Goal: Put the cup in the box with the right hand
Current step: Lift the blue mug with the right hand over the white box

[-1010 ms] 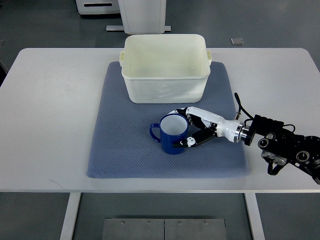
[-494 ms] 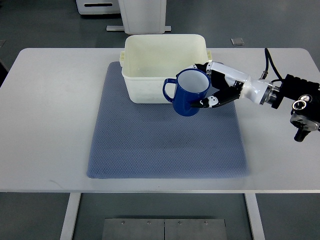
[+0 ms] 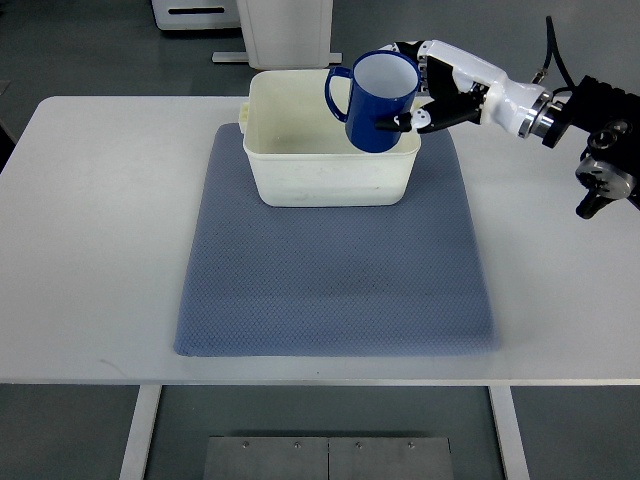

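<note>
I'm seeing the cup showing a glossy dark-blue glaze outside and smooth white inside. The box is looking like matt cream plastic. The mat is reading as textured blue-grey cloth, lying on a smooth, matt white tabletop. The right hand is gleaming with glossy white and black shells.

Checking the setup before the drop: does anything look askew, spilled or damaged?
Nothing stands out. The right hand holds the blue cup upright over the box, which sits square on the mat. No spill or damage shows.
</note>
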You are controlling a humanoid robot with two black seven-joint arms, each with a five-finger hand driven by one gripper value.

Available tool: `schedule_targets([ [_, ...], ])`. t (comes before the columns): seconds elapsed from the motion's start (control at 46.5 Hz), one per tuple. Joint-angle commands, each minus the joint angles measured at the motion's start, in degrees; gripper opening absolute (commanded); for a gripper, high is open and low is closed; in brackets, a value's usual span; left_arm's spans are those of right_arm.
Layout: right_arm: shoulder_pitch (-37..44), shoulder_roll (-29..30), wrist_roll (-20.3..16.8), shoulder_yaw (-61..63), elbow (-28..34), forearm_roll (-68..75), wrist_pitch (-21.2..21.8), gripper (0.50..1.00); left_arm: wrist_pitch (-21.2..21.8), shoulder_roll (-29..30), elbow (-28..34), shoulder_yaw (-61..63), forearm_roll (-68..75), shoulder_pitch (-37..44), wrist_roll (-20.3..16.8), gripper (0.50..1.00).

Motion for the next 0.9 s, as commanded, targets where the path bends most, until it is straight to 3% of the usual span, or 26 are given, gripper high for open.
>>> schedule_targets([
  [0.0,0.26,3.23,-1.80,1.17,-5.44,-0.02,-0.98,0.500,0.00,0.00,0.00,0.00,0.00,0.01,0.00,1.000],
  [0.279,1.49,9.65,-3.91,1.43,-14.15,-0.02,-5.20,0.500,0.00,0.00,0.00,0.00,0.00,0.01,0.00,1.000],
  [0.881,-1.76,12.99,-6.82,0.82,-14.51,-0.11,-12.23,0.500,0.00,0.00,0.00,0.00,0.00,0.01,0.00,1.000],
])
